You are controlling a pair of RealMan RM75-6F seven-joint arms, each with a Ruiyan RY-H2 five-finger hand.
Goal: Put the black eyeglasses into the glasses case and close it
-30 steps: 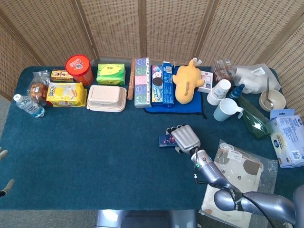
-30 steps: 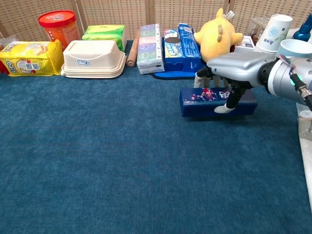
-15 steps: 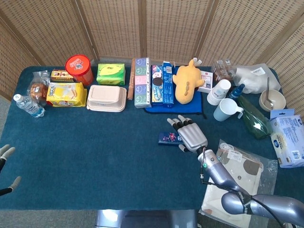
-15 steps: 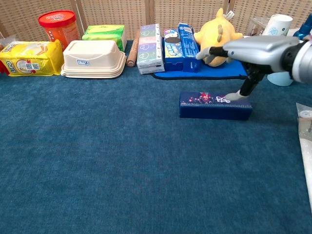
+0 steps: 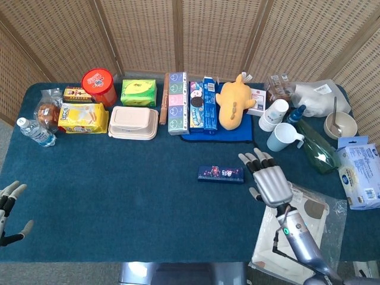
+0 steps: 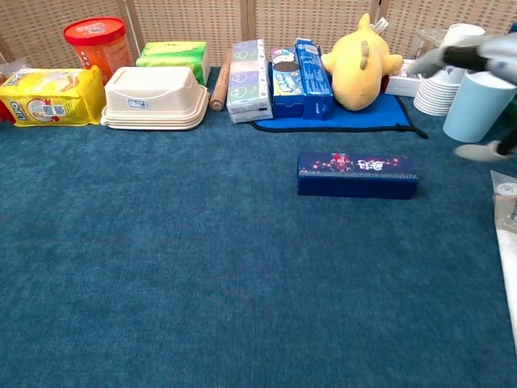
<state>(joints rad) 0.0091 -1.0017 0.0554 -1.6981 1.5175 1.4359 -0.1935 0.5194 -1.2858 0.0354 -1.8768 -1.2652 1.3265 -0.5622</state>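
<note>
The dark blue glasses case point(image 5: 221, 174) point(image 6: 358, 175) lies closed on the blue cloth, its patterned lid up. No black eyeglasses show in either view. My right hand point(image 5: 270, 180) hovers to the right of the case with fingers spread and nothing in it; in the chest view only blurred fingertips point(image 6: 481, 151) show at the right edge. My left hand point(image 5: 10, 205) sits at the far left table edge, fingers apart and holding nothing.
A yellow plush toy point(image 5: 233, 101) on a blue mat, snack boxes point(image 5: 178, 103), a beige lunch box point(image 5: 133, 122) and a red tub point(image 5: 98, 85) line the back. Cups point(image 5: 281, 137), a green bottle and a plastic bag point(image 5: 294, 219) crowd the right side.
My right hand has lifted off the case and drawn back to the right, leaving the case closed on the cloth. My left hand has edged up into view at the left.
</note>
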